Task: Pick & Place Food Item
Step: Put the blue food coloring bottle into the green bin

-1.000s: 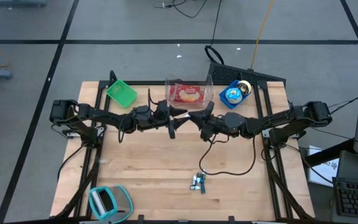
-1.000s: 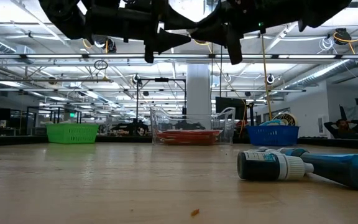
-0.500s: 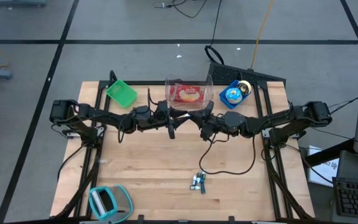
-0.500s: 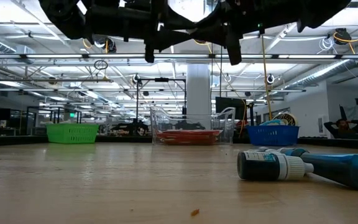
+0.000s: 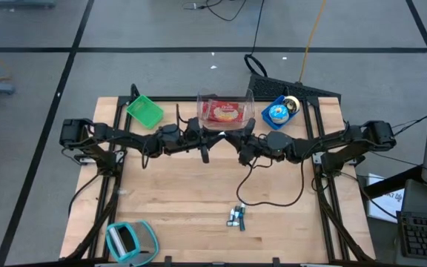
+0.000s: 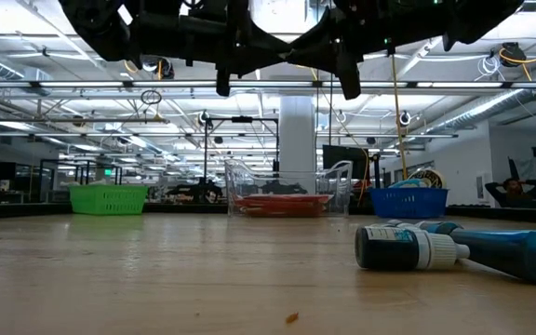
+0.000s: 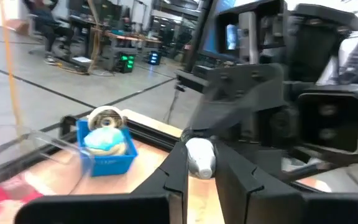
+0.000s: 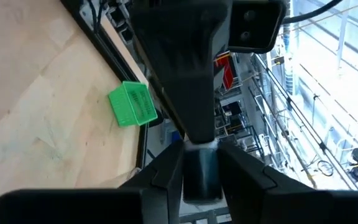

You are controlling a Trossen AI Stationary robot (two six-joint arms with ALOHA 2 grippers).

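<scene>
Food item (image 7: 200,158), small, dark with a white end, was held aloft over the tabletop's (image 5: 184,200) far middle, near the clear bin (image 5: 251,104), pinched by the left jaws and the right jaws alike. It was judged light, stiff and slippery, best gripped around its middle.

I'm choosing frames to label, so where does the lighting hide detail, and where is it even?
Low view: the ceiling lights behind turn the left gripper and the right gripper into black silhouettes. Right wrist view: bright glare from the ceiling washes out one side. High view: the light is even across the table.
</scene>
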